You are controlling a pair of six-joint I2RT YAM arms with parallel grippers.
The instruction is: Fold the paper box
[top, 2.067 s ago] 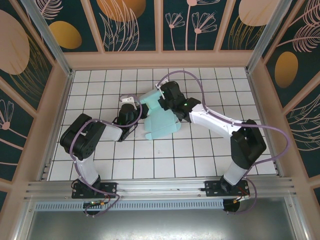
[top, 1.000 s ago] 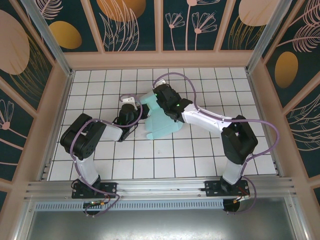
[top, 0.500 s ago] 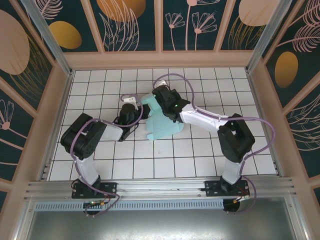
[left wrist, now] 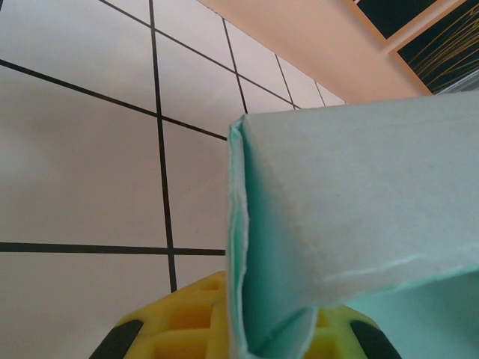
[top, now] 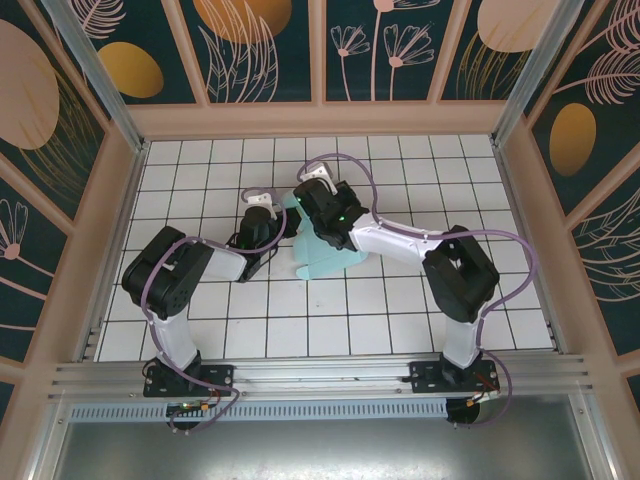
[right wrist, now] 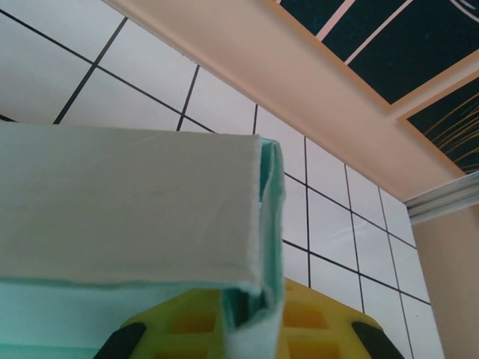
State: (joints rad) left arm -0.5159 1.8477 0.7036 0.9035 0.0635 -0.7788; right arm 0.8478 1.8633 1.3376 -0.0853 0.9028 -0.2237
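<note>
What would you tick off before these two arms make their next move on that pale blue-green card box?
1. The left gripper holds a folded wall of the pale mint-blue paper box: ok.
2. The right gripper holds a box corner the same way: ok.
3. Card doubled over at both held corners: ok.
4. Box's near end rests on the white tiled table: ok.
5. Folds hidden under the arms are finished: cannot tell.

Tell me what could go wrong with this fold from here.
The left and right jaws each pinch a doubled wall of the paper box; pulling apart could tear the thin card. The layered edge at the right jaws looks splayed, so it may spring open on release.
</note>
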